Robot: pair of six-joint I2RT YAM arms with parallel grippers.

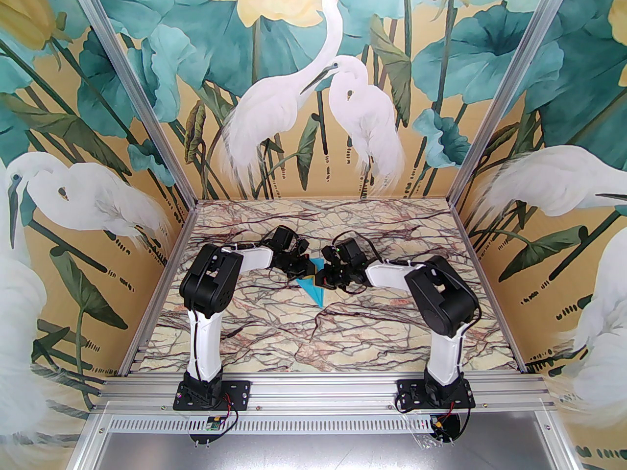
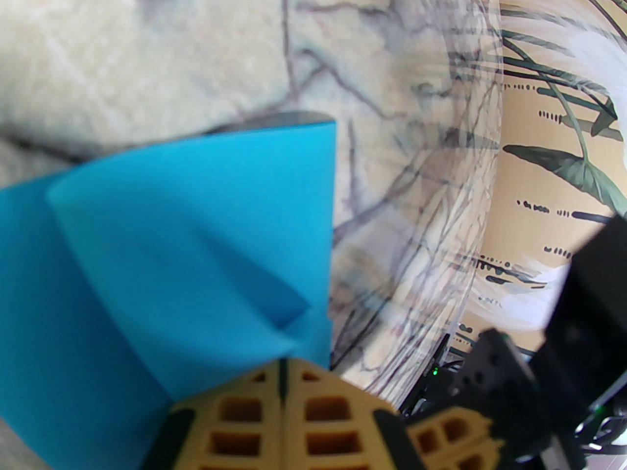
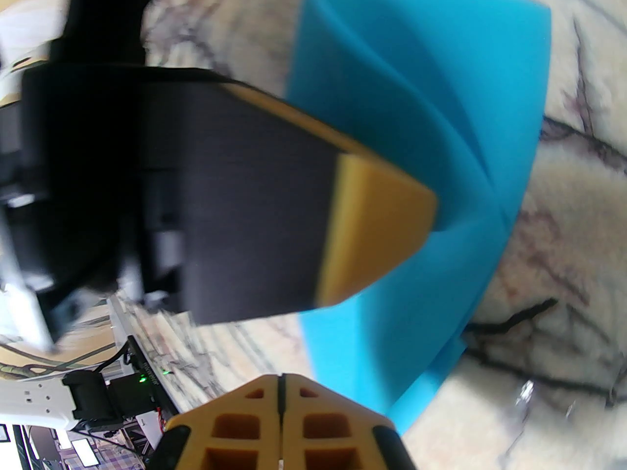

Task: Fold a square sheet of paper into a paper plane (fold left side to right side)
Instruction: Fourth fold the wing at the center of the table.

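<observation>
The thin turquoise-blue square sheet of paper (image 2: 171, 243), raised flap pinched in the left gripper (image 2: 281, 365), right gripper (image 3: 280, 380) closed alongside, needs folding rightward.

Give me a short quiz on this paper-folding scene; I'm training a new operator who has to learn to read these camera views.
1. True or false: the right gripper stands wide open.
2. The square sheet of paper is: A) flat and unfolded; B) creased, with a flap raised off the marble-patterned table; C) crumpled into a ball.
3. Which gripper's fingertips meet the raised flap?

Key:
1. False: its fingers are shut.
2. B.
3. The left gripper, which is shut and seems to pinch the flap.
</observation>
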